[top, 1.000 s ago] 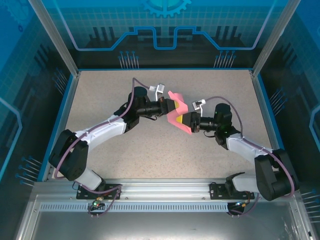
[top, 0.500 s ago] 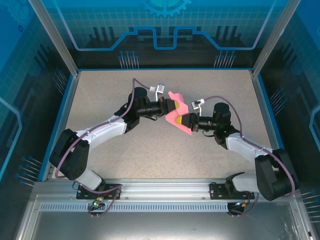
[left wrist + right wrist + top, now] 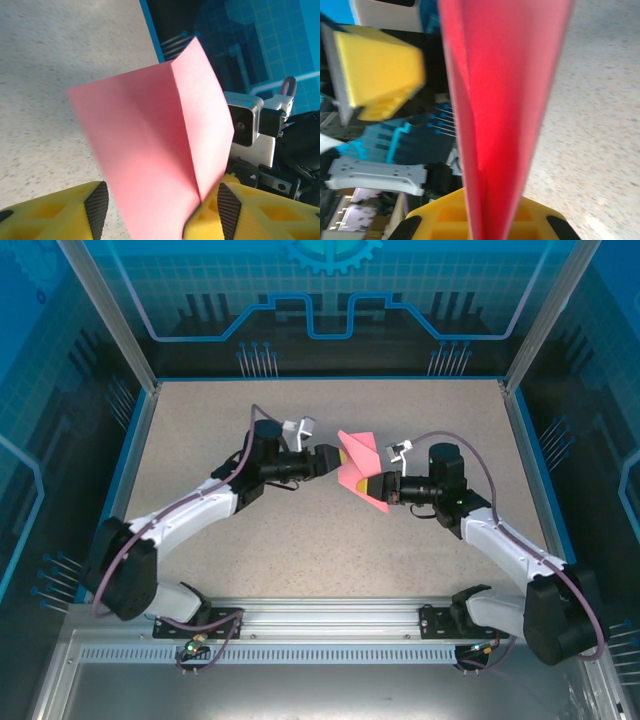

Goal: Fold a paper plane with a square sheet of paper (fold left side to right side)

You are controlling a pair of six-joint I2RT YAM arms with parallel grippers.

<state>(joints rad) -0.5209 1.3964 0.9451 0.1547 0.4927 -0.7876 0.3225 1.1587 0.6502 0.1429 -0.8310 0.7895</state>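
Left pincer (image 3: 338, 460), right pincer (image 3: 371, 486), one sheet (image 3: 358, 454)

Speckled beige tabletop (image 3: 330, 540): open room was found along the far strip, at both side margins and in the near middle. The centre was blocked by a folded pink-red paper sheet (image 3: 360, 450), clamped in the right gripper (image 3: 368, 485), with the left gripper (image 3: 336, 457) set just beside it, jaws parted. The perimeter was closed by blue transparent panels (image 3: 330, 300) and aluminium corner posts (image 3: 110, 315).
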